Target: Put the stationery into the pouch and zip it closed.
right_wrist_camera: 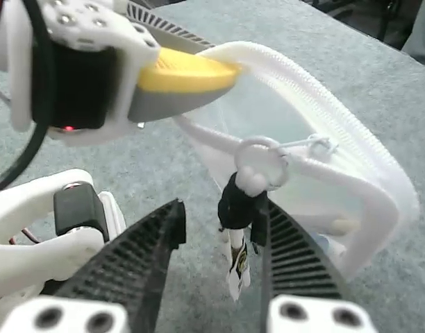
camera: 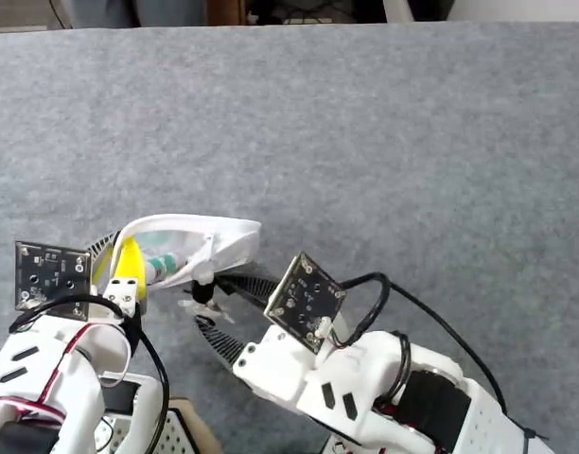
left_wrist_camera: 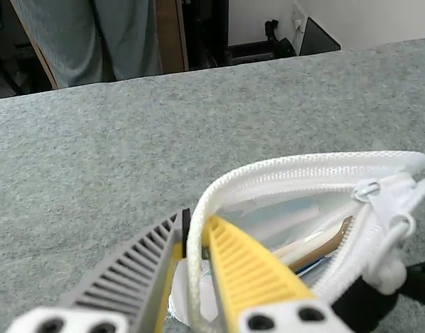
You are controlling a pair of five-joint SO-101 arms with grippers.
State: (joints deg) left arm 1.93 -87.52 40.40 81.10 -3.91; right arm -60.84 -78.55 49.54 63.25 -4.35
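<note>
A white zip pouch [camera: 209, 236] is held open above the table's front left. My left gripper [left_wrist_camera: 194, 232] is shut on the pouch's zipper edge [left_wrist_camera: 198, 208], with one yellow finger [camera: 129, 260] inside the mouth and a grey one outside. Stationery sits inside: a green-and-white item [camera: 162, 263] and brown pencil-like pieces [left_wrist_camera: 317, 250]. My right gripper [right_wrist_camera: 219, 208] is open at the pouch's near side. The black zipper pull [right_wrist_camera: 239, 207] with its white cord ring hangs between the black fingers, against one of them.
Grey felt covers the table [camera: 384, 123], with open room behind and to the right of the pouch. The table's far edge [left_wrist_camera: 198, 69] has furniture and a standing person behind it. Both arm bodies crowd the front edge.
</note>
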